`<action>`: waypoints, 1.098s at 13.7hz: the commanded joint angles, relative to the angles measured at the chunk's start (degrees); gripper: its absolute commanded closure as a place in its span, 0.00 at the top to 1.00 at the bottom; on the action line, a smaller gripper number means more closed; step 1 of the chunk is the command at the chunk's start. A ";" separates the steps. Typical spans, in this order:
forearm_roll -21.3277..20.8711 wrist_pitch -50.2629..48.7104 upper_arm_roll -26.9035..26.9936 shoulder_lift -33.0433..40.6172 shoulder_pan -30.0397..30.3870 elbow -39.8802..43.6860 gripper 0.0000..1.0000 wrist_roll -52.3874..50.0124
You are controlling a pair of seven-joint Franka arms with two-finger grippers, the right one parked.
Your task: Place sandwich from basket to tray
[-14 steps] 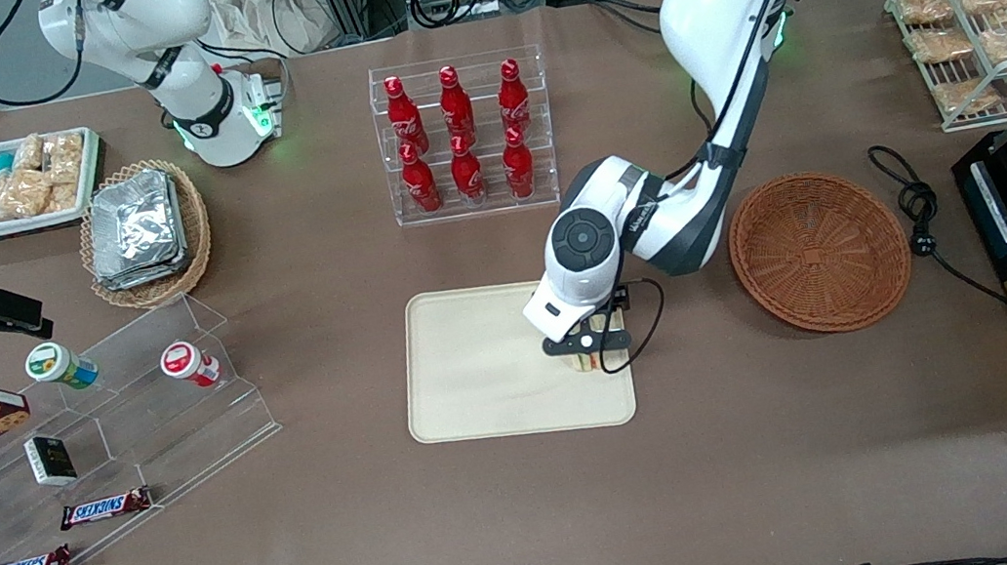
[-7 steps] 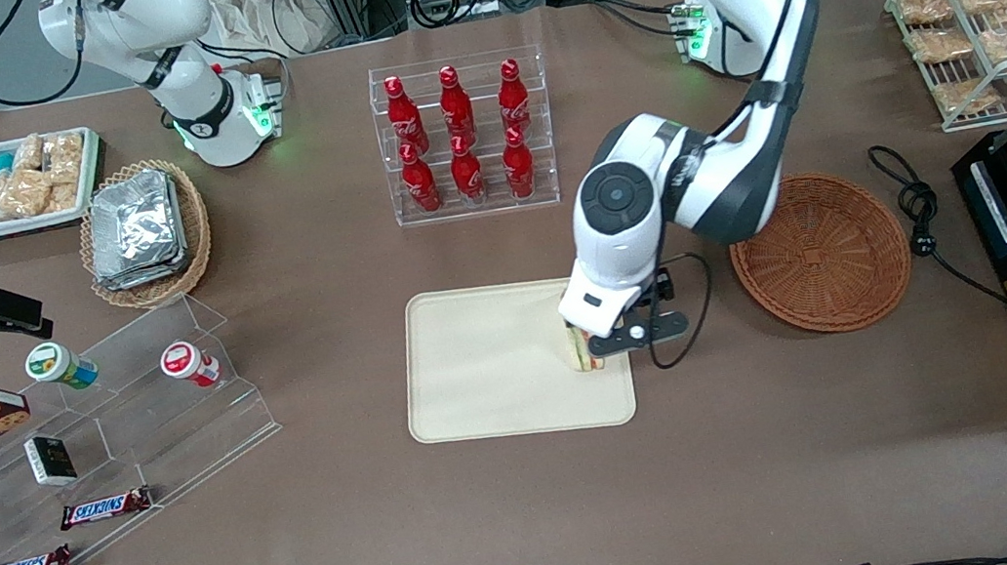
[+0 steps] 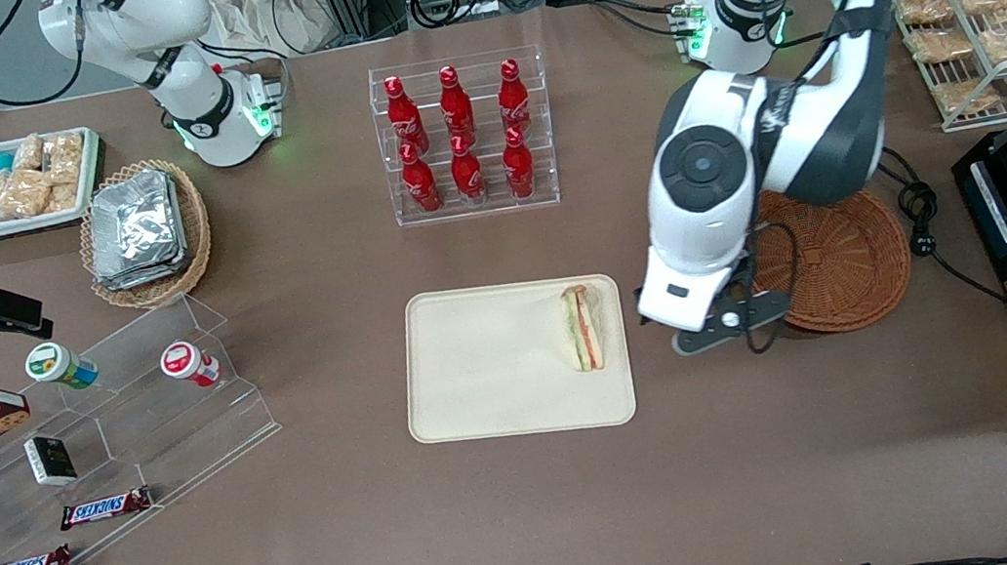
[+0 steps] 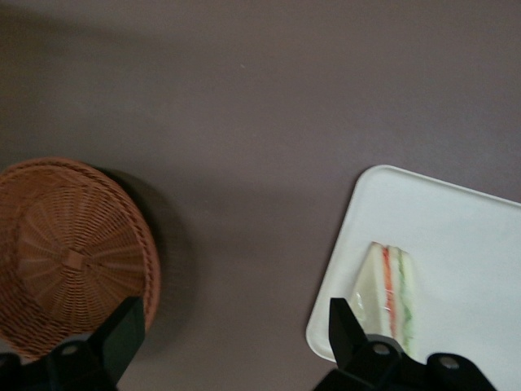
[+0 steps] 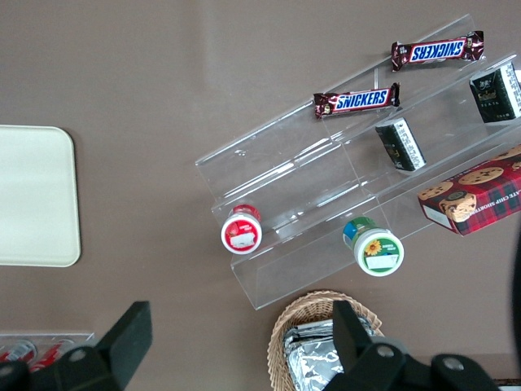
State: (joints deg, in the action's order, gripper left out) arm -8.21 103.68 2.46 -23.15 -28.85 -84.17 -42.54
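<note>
The gripper (image 4: 232,342), open and empty, hangs between basket (image 3: 840,260) and tray (image 3: 477,375) (sandwich (image 3: 583,328) lies on the tray, just beside).

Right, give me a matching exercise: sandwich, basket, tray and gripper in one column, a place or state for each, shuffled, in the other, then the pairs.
Things:
1. sandwich
2. basket
3. tray
4. gripper

Places or states:
A. open, above the bare table between tray and basket
B. holds nothing, partly under the working arm
C. lies near the tray's edge closest to the basket
D. flat on the table, nearer the front camera than the red bottles

Pairs: 1-C, 2-B, 3-D, 4-A
</note>
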 commanded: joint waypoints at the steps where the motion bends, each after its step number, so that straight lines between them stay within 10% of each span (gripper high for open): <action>1: 0.38 -3.04 3.15 2.84 -0.24 -0.11 1.00 3.24; 15: 7.42 -13.68 19.51 15.84 -0.16 -2.57 1.00 23.90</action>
State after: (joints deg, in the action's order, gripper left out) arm -0.81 90.57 20.87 -10.46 -28.70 -84.40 -20.11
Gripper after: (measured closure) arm 0.000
